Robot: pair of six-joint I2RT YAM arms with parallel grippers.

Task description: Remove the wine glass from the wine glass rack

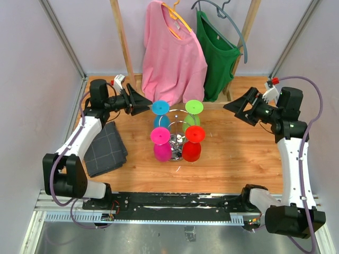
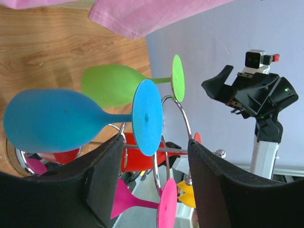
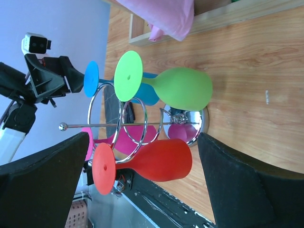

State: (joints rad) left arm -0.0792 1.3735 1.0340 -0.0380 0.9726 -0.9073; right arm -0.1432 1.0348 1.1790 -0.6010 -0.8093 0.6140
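On the wooden table [image 1: 238, 159] the rack [image 1: 177, 138] stands mid-tabletop, blue glass [image 1: 160, 108] hanging toward the far edge. Left gripper [image 1: 143, 103] and right gripper [image 1: 233, 109] gape empty; clasp the stem squarely, then slide outward.

The left arm [image 1: 79, 142] and the right arm [image 1: 294, 159] are built alike. Nearest the black rail [image 1: 175, 200] each has a bulky black motor housing. Above the rail comes a long, smooth white link, then black rounded joints. A grey-purple cable [image 1: 52, 174] loops loosely along the left arm, and a matching cable [image 1: 318, 114] arcs beside the right one. Farthest from the rail sit the left gripper [image 1: 142, 103] and the right gripper [image 1: 235, 110], both matte black with broad wedge-shaped fingers [image 2: 102, 185]. Each wrist carries a small white camera block [image 1: 119, 81] with a red tip. A tiny green light [image 2: 286, 89] glows on the right arm's wrist housing.
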